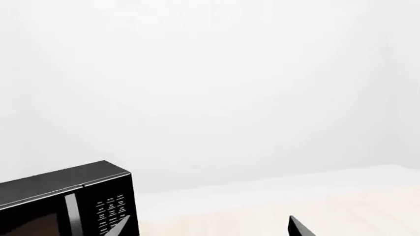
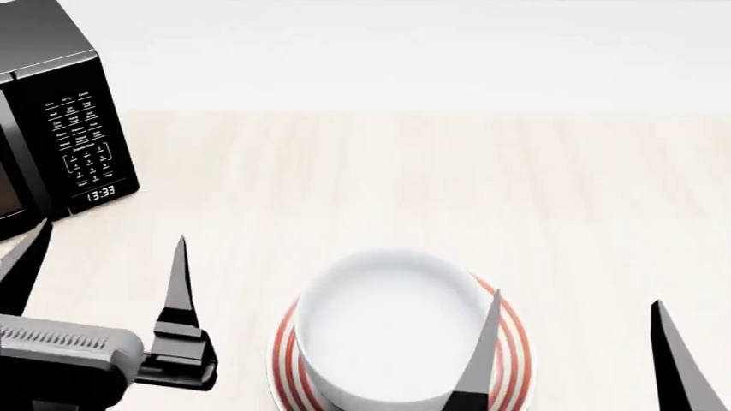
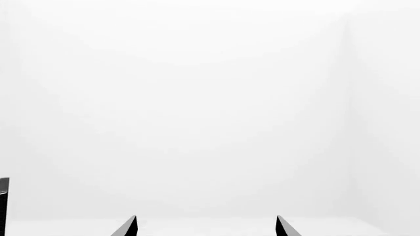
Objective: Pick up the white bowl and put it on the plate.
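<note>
Two pairs of black fingers spread wide, holding nothing: left gripper, right gripper. Glossy white deep bowl sits on the flat red-ringed plate (pale wooden surface), black microwave well apart.

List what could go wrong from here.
1. The bowl already sits on the plate, and one finger of the open right gripper crosses the bowl's rim in the head view. If it is touching, a sideways pull could drag or tip the bowl.
2. The left gripper, also open, is near the microwave; a swing that way could hit it.
</note>
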Controlling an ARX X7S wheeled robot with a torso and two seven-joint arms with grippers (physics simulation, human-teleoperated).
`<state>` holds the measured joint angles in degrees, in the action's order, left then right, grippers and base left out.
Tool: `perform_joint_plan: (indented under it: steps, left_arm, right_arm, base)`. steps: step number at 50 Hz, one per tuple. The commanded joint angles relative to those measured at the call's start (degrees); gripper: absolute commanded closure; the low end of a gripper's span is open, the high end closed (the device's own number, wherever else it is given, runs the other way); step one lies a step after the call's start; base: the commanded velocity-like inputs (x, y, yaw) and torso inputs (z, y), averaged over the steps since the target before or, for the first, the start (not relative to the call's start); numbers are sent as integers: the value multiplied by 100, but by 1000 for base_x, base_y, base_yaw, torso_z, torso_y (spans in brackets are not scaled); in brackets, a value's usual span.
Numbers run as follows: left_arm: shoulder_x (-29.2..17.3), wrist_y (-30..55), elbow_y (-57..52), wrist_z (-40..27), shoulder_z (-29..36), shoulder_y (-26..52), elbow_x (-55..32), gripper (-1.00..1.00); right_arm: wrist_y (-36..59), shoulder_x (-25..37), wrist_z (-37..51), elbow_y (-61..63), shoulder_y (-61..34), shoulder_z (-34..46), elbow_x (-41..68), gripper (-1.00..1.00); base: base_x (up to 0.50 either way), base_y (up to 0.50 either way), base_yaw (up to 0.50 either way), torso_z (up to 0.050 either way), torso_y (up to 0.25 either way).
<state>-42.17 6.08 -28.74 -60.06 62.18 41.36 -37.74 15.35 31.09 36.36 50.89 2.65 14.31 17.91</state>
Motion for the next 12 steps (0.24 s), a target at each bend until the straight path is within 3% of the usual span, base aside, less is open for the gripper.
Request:
perform_joint_plan:
  steps: [1, 12]
  left_arm:
    - [-229, -391, -771, -239, 5, -428, 1406, -100]
    - [-424, -487, -1053, -495, -127, -543, 1558, -100]
  right_arm:
    - [-13, -116, -162, -62, -17, -68, -105, -100]
    - [50, -136, -168, -145, -93, 33, -146, -100]
  base:
    - [0, 0, 0, 0, 0]
    - [0, 0, 0, 0, 0]
